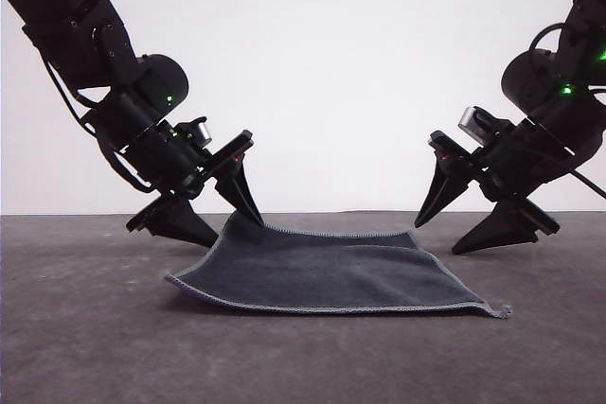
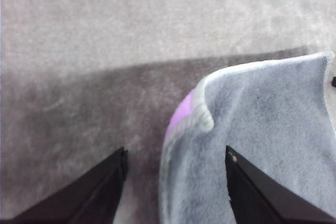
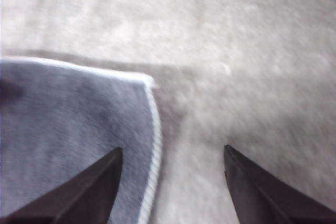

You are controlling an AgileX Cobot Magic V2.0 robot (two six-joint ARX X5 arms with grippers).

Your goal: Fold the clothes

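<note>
The clothes (image 1: pixel 331 276) are one dark grey cloth with pale stitched edging, lying on the grey table. In the left wrist view a corner of the clothes (image 2: pixel 252 129) is curled, showing a strip of purple underside. My left gripper (image 1: pixel 213 219) is open, its fingers straddling the cloth's far left corner just above the table. My right gripper (image 1: pixel 464 229) is open too, hovering at the far right corner, apart from it. In the right wrist view the clothes (image 3: pixel 73 124) lie by one finger (image 3: pixel 89 192), with bare table between the two fingers.
The grey table (image 1: pixel 85 328) stretches around the cloth on every side, with a plain white wall behind it. Both arms lean in from the upper corners of the front view.
</note>
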